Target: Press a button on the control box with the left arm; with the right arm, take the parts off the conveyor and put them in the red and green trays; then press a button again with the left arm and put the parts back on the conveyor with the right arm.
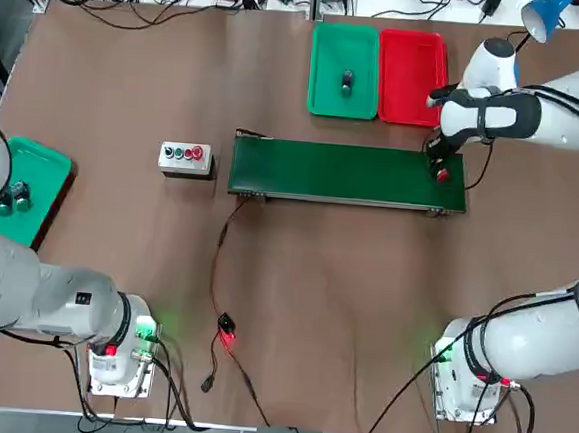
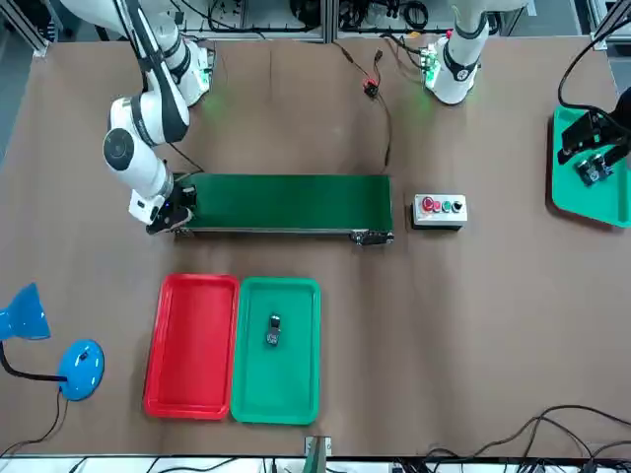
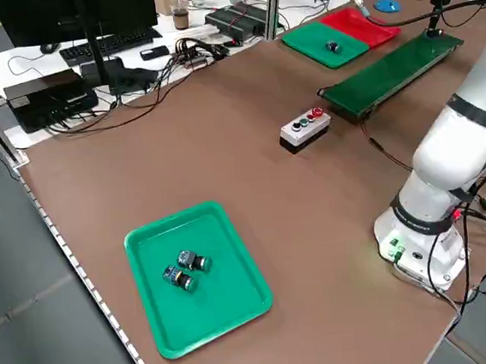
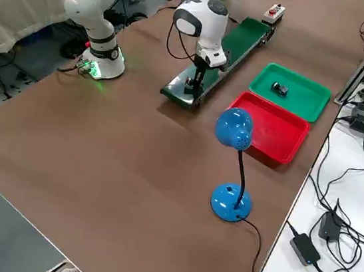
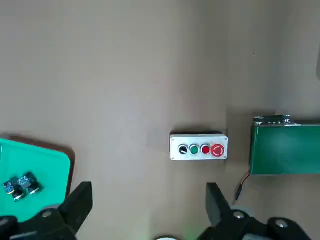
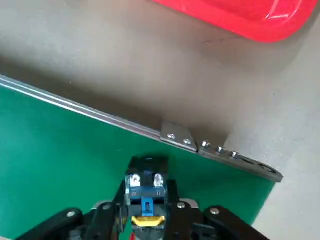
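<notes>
The green conveyor (image 1: 343, 173) lies across the table's middle. At its right end my right gripper (image 1: 442, 170) is down on the belt, opening around a small part (image 6: 146, 192) with a blue and yellow face and a red end. Behind the conveyor stand the green tray (image 1: 328, 49), holding one dark part (image 1: 347, 81), and the red tray (image 1: 413, 46), which holds nothing. The grey control box (image 1: 186, 158) with its row of buttons sits off the conveyor's left end. My left gripper (image 5: 148, 202) hangs open at the table's far left, well away from the control box (image 5: 198, 148).
Another green tray (image 3: 228, 295) with two small parts (image 3: 183, 269) lies under the left arm at the table's left edge. A blue desk lamp (image 4: 236, 133) stands beyond the red tray. A cable with a red-lit plug (image 1: 225, 334) runs from the conveyor toward the bases.
</notes>
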Controlling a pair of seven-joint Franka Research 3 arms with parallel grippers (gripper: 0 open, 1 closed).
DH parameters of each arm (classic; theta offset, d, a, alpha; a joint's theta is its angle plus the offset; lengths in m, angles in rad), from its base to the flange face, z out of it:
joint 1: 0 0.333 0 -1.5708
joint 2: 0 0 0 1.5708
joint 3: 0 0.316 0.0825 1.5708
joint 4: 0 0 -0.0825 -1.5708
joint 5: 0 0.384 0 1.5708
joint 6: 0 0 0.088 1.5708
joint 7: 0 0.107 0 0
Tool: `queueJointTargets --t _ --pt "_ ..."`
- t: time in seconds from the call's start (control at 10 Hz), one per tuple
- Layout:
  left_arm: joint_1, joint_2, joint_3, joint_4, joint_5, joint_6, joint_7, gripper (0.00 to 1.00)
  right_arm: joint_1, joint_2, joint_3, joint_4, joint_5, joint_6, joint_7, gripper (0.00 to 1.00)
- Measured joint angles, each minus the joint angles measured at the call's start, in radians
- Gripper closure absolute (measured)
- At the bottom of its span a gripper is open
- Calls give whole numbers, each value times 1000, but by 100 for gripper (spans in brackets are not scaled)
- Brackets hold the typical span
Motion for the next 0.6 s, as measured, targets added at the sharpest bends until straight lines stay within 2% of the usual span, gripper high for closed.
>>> queueJointTargets --t 0.3,0.6 --pt "-5 0 -2 0 0 0 0 0 0 6 0 -3 1 7 2 61" --pt "-6 0 -2 0 0 0 0 0 0 2 0 18 1 -48 2 19"
